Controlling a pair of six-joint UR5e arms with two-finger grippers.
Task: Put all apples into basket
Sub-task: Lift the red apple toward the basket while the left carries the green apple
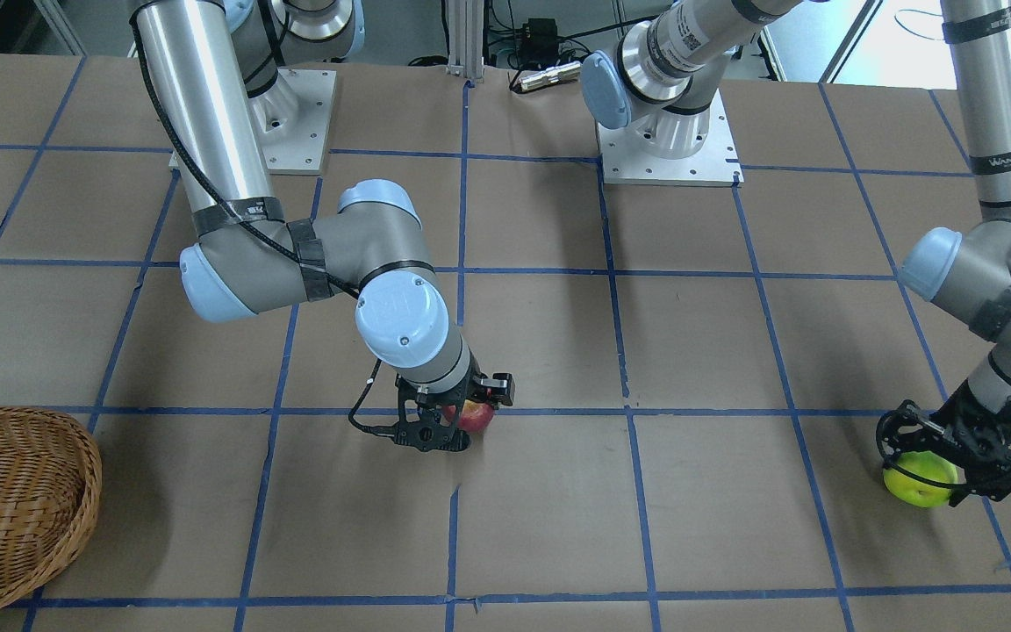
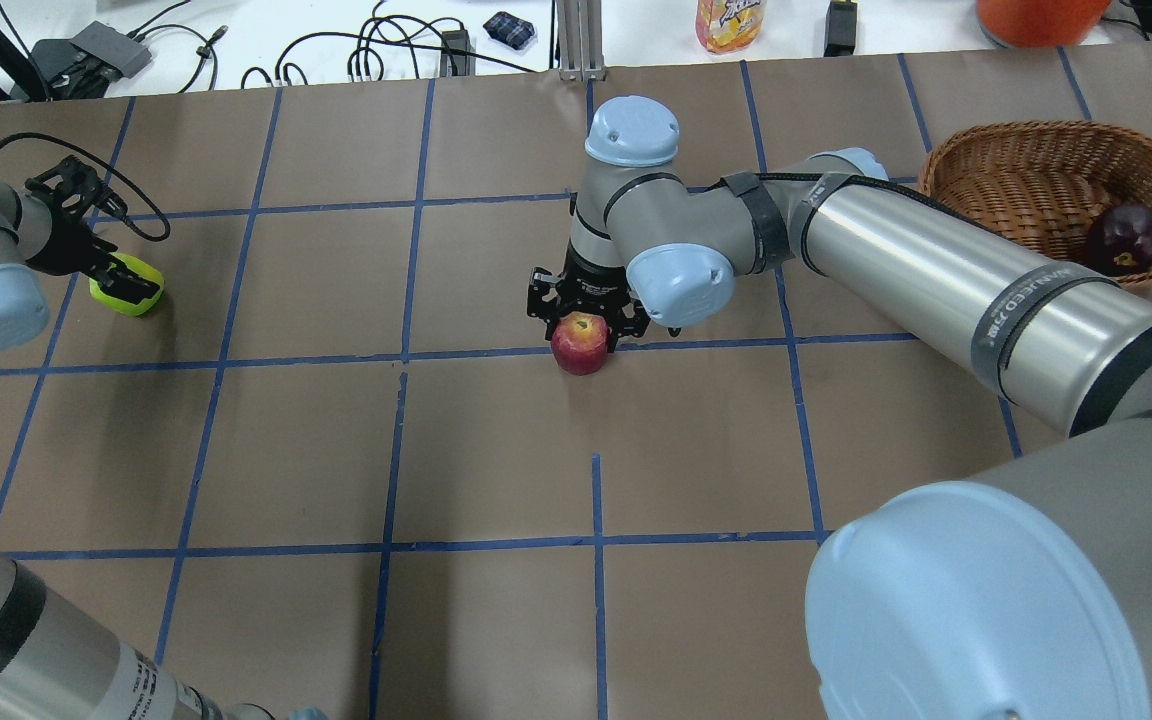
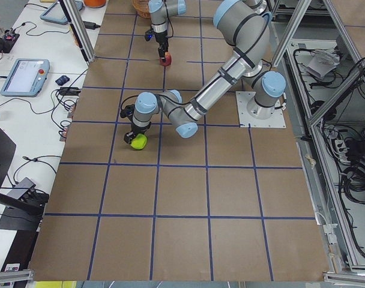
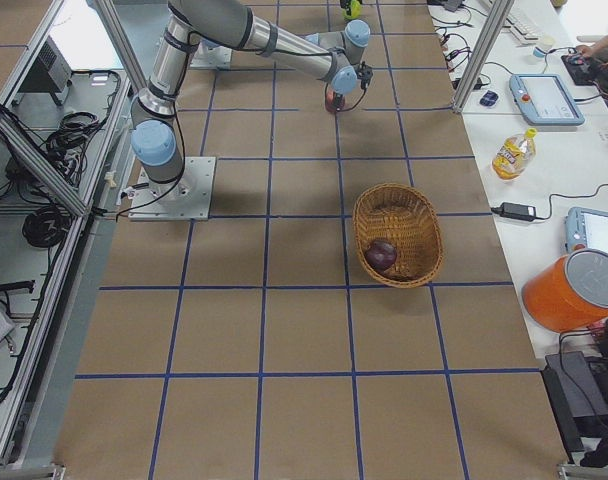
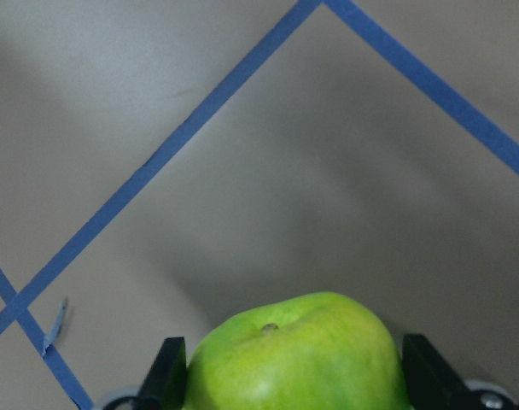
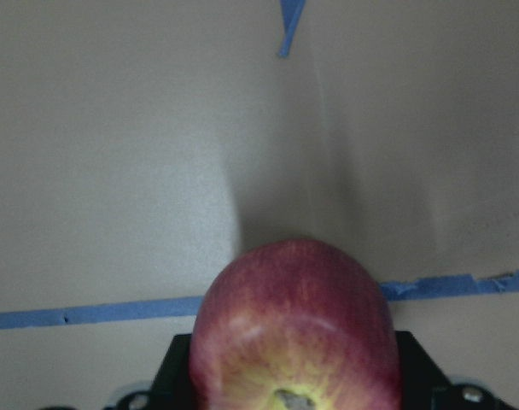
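The yellow-green apple (image 1: 918,481) rests on the brown table paper near the robot's left end, and my left gripper (image 1: 934,465) is closing on it, fingers (image 5: 168,376) at both its sides. At the table's middle my right gripper (image 2: 586,322) is closing on the red apple (image 2: 581,343), which sits on a blue tape line with its yellowish stem end (image 6: 289,397) facing the wrist camera. A dark maroon apple (image 2: 1124,238) lies inside the wicker basket (image 2: 1016,170) at the far right.
Both arm base plates (image 1: 668,149) are bolted at the robot's edge of the table. Beyond the far edge lie cables, a juice bottle (image 2: 731,22) and an orange container (image 2: 1036,15). The right forearm (image 2: 936,275) stretches across in front of the basket.
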